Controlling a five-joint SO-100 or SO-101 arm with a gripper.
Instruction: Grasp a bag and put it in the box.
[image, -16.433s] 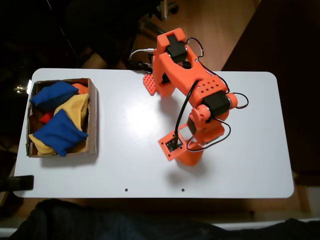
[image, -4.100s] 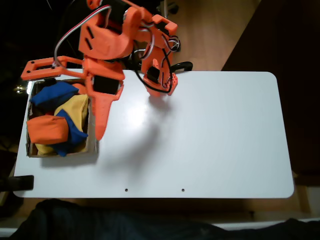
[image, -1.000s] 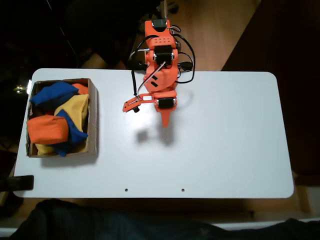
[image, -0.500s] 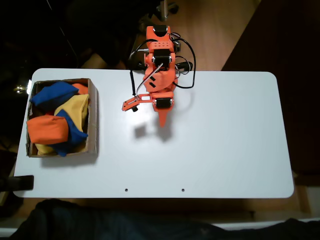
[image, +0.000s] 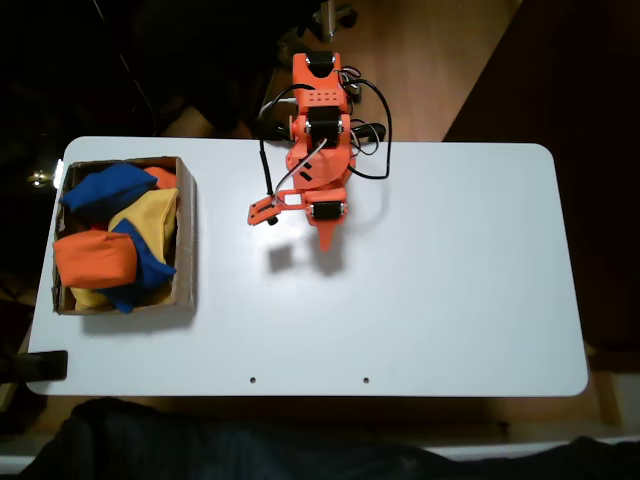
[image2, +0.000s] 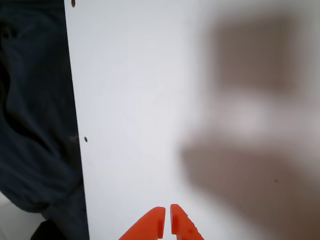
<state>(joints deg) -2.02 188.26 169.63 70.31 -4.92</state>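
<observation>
The orange bag (image: 94, 258) lies in the cardboard box (image: 186, 240) at the table's left end in the fixed view, on top of blue and yellow bags. My gripper (image: 327, 244) hangs over the middle of the table near its far edge, well to the right of the box, pointing toward the near edge. In the wrist view the gripper (image2: 166, 212) shows two orange fingertips almost touching at the bottom edge, with nothing between them.
Blue bags (image: 108, 187) and a yellow bag (image: 150, 213) fill the rest of the box. The white table (image: 450, 290) stretches bare to the right. A dark-clothed figure (image: 200, 440) sits along the near edge, also dark cloth (image2: 35, 125) in the wrist view.
The arm has drawn back slightly toward its base over the last second. Earlier it was over the box, where the orange bag now lies; the gripper is empty.
</observation>
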